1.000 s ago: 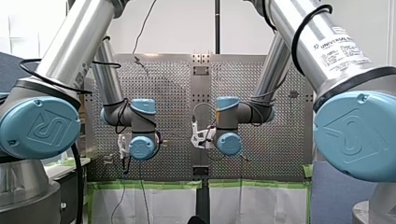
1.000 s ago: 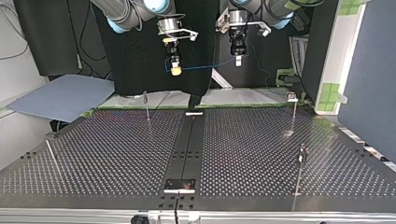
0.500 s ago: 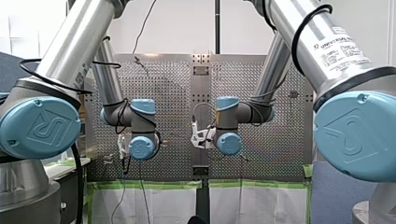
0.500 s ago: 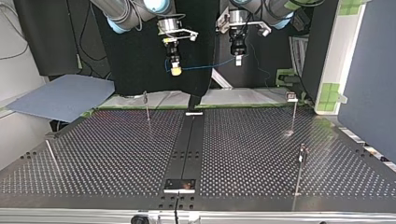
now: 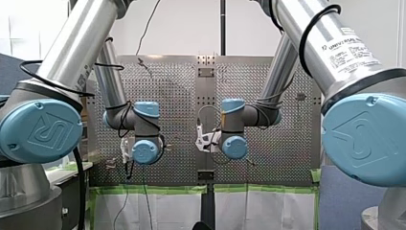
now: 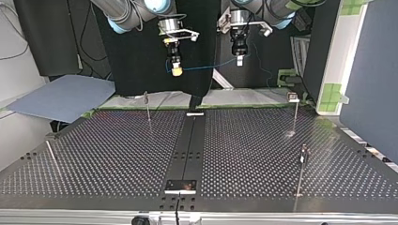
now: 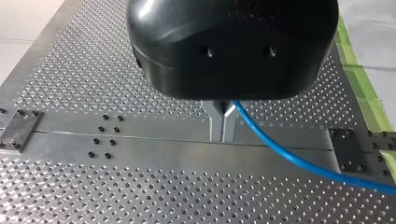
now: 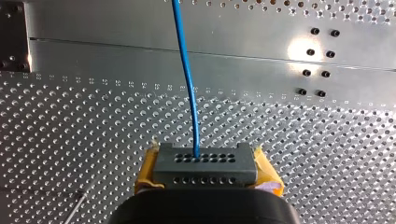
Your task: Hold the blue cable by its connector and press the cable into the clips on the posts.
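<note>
Cable check, quick post. The thin blue cable (image 6: 211,66) is strung through the air between both grippers, up near 12 o'clock in the top view and well above the perforated metal table (image 6: 117,154).

My right gripper (image 6: 176,71), the one with yellow pads, comes in at roughly 11 o'clock. In its wrist view the pads are clamped tight on the dark grey connector block with rows of little holes (image 8: 204,161). The cable comes out of the middle of that block and runs straight ahead, away from the gripper, over the table's plain centre strip (image 8: 140,51).

My left gripper (image 6: 239,61), black with metal fingers (image 7: 217,126), hangs just past 12 o'clock. Those fingers are pressed together, pinching the cable. It comes out beside them near the black body and sags away to one side over the table.

The cable dips a bit between the two grips. The thin metal posts stand down on the table, one at 11 o'clock (image 6: 148,107) from the table's middle, one at 2 (image 6: 294,115) and one near 4 (image 6: 302,171). The cable isn't touching any of them, so nothing is clipped in yet.
</note>
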`<action>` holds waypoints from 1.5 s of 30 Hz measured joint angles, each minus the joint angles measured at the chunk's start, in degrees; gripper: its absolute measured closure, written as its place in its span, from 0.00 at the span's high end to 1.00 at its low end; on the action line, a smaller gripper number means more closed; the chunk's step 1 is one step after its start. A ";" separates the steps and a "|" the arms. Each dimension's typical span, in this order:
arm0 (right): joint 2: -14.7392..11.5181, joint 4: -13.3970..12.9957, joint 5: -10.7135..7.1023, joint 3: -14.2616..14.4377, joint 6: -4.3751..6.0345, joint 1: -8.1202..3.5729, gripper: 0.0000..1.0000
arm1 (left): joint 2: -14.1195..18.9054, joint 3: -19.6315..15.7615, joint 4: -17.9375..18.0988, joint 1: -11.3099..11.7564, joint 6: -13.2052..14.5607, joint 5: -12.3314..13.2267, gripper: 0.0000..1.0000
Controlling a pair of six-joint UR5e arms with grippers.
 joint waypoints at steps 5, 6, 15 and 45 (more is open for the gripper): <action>0.00 0.00 0.00 0.00 0.00 0.00 0.00 | 0.00 0.00 0.00 0.00 0.00 0.00 0.00; 0.03 0.04 0.04 0.03 0.03 0.03 0.00 | 0.00 0.00 0.00 0.00 0.00 0.00 0.00; 3.52 2.85 1.43 3.41 2.57 2.77 0.00 | -2.53 2.15 -2.51 -2.52 0.33 1.13 0.00; 1.88 7.56 3.04 5.19 7.95 0.85 0.00 | -5.87 5.82 -7.23 -4.34 -1.43 2.19 0.00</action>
